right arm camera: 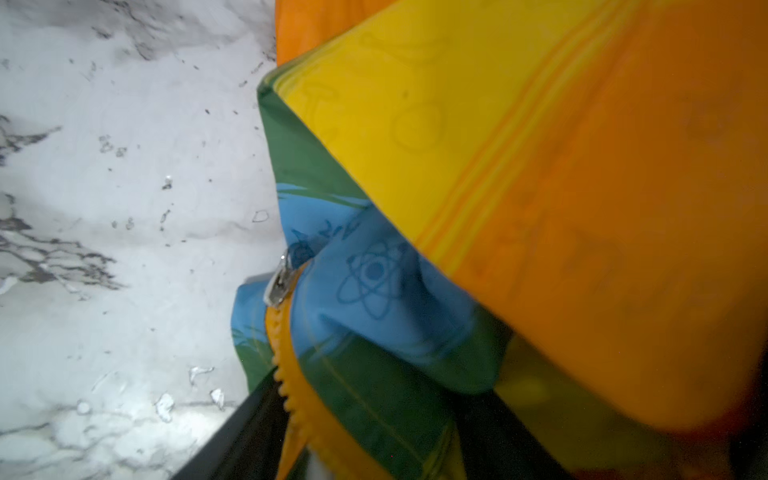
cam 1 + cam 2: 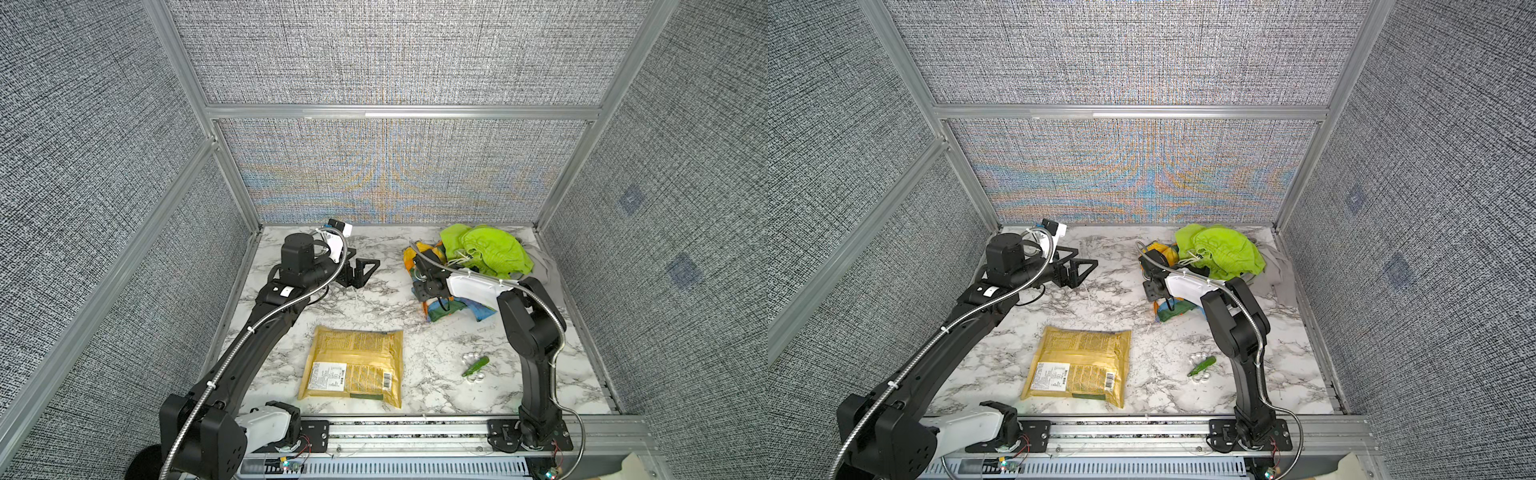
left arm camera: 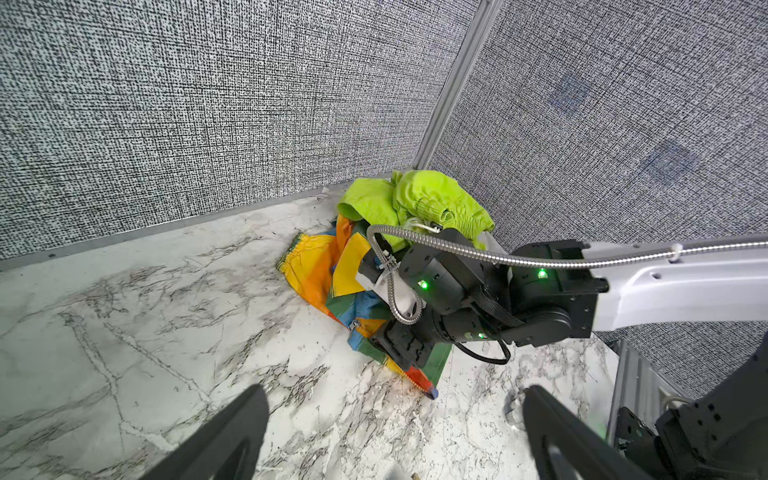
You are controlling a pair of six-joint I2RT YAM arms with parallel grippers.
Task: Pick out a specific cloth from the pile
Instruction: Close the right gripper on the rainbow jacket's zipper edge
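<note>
shows thin, shiny orange-yellow-blue cloth (image 3: 316,270) at the fabric pile's (image 2: 486,253) near edge on the marble counter (image 2: 374,299), right end effector (image 2: 423,291) sunk in it, grip impossible to tell. finds left end effector (image 2: 360,266) parted.

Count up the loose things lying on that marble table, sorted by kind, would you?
Cloths: 3 (lime green garment, multicoloured cloth, grey cloth)
Yellow packet: 1
Small green item: 1
Total: 5
Others may lie hidden underneath.

Bright, even light, soft shadows; rainbow moiré on the back wall (image 2: 390,174); close-up cloth (image 1: 582,208) blurred.
</note>
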